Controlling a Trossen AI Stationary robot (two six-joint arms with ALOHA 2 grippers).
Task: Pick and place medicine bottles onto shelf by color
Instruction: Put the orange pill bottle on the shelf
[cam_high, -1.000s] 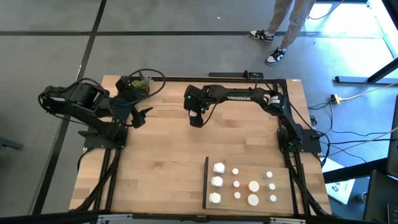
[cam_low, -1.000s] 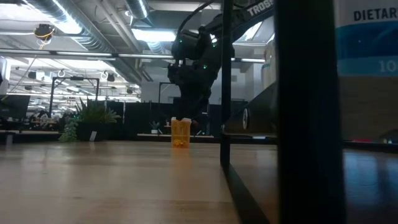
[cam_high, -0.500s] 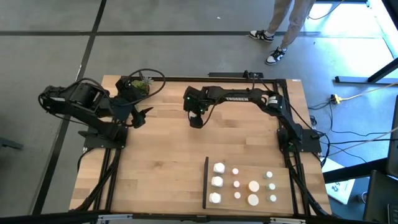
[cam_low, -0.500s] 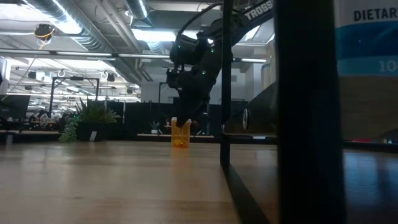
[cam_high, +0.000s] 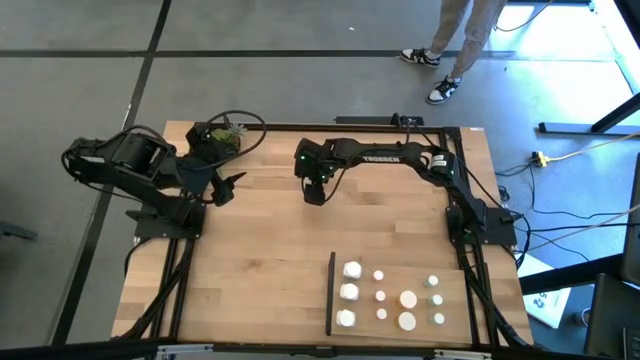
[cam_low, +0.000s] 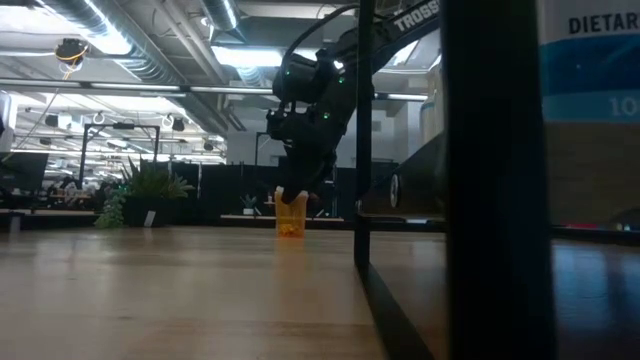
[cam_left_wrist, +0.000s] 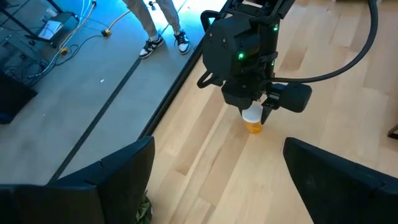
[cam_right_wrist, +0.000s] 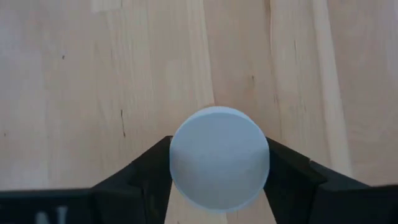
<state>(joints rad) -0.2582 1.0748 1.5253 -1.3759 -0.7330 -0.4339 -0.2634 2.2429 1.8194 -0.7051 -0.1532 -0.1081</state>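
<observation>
**Gripping an orange bottle at the bench's far middle**

Going left to right across the bench (cam_high: 260, 250). Left arm parked at the far left corner, its left claw (cam_high: 228, 187) with fingers spread apart and holding nothing, pointing toward the bench centre. Small green potted plant (cam_high: 225, 135) just behind it, by the back edge.

Middle of bench, far half: right arm reaches in from the right side, and the right claw (cam_high: 315, 193) points down at a slant at an orange bottle with a white cap (cam_left_wrist: 252, 119). Right wrist view: the round white cap (cam_right_wrist: 219, 158) sits between the two dark fingers (cam_right_wrist: 146, 174), both fingers touching its sides, so the claw is clamped on this bottle. Low view: the orange bottle (cam_low: 291, 217) stands upright with its base on the bench surface.

Near right: the shelf (cam_high: 400, 300), a light-wood panel with a black strip along its left edge, carries the other medicine bottles (cam_high: 351, 270) in columns; three larger white ones by the strip, smaller white ones next, greenish-topped ones at the right. The orange bottle stands well apart from the shelf.

A person's legs (cam_high: 455, 40) show on the floor beyond the bench.
</observation>
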